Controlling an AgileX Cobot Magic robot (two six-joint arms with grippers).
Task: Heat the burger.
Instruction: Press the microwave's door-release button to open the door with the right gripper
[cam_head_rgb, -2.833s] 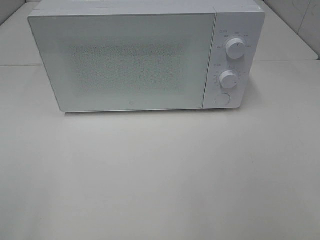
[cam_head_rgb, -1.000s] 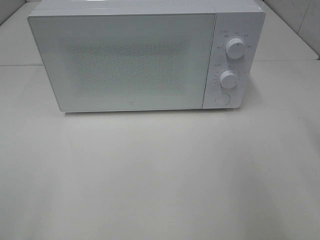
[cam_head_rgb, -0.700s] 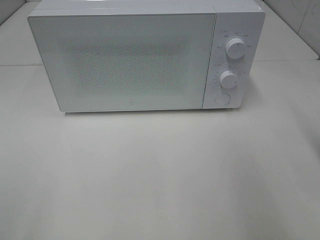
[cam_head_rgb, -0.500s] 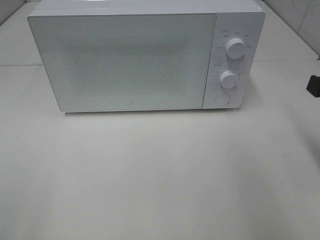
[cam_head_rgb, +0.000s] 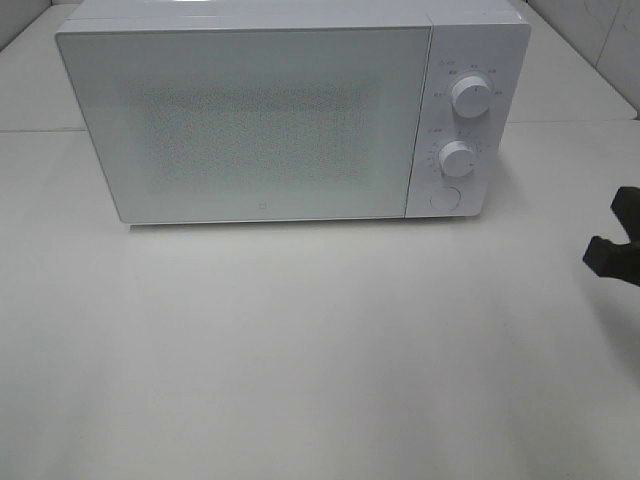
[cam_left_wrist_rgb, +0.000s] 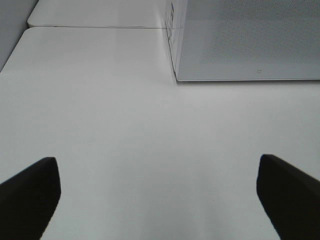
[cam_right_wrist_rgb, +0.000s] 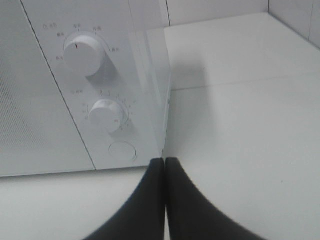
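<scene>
The burger is out of view in every frame. The white microwave (cam_head_rgb: 270, 115) stands at the back of the table with its door (cam_head_rgb: 245, 125) closed; its two dials (cam_head_rgb: 470, 95) and round button (cam_head_rgb: 444, 198) are on the right panel. My right gripper (cam_head_rgb: 603, 250) shows as a black shape at the right edge of the exterior view, to the right of the control panel. In its wrist view the right gripper (cam_right_wrist_rgb: 164, 167) is shut with nothing in it, just in front of the button (cam_right_wrist_rgb: 122, 150). My left gripper (cam_left_wrist_rgb: 160, 200) is open and empty over bare table, left of the microwave (cam_left_wrist_rgb: 245, 40).
The white table (cam_head_rgb: 320, 360) spreads in front of the microwave. A seam between table sections (cam_head_rgb: 40, 130) runs behind on the left. A tiled wall (cam_head_rgb: 600, 30) rises at the back right.
My right gripper has come into the exterior view from the right edge and moved further in and lower. The microwave has not changed.
</scene>
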